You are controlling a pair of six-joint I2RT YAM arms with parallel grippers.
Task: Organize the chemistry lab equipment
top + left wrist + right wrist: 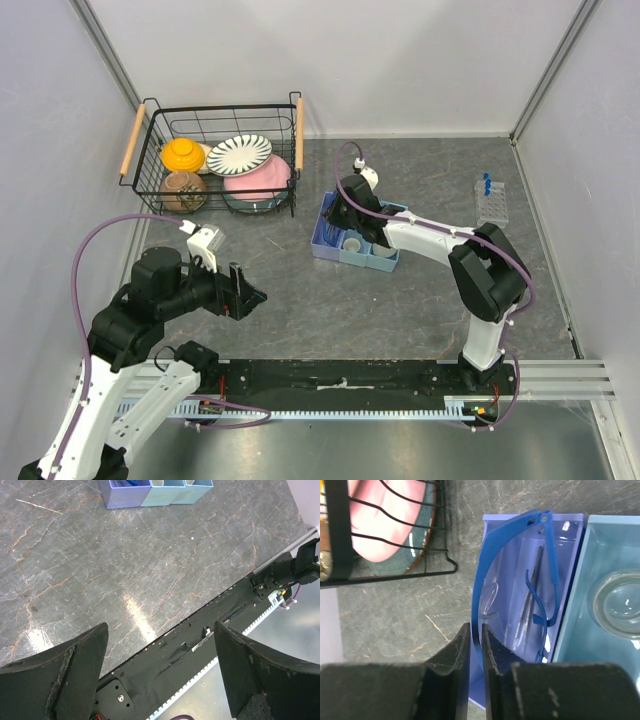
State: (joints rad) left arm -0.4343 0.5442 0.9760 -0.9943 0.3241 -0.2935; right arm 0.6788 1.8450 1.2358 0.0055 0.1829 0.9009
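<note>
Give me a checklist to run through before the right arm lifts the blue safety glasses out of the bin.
1. Right end effector gripping the glasses: ok, fingers closed on the blue frame's edge.
2. Glasses free of the metal tool lying under them: cannot tell.
3. Wire basket apart from the grip point: ok, bare table lies between.
4. Left end effector out of the way: ok, open, empty, over bare table.
5. Tube rack away from the right arm: ok, off to the far right.
</note>
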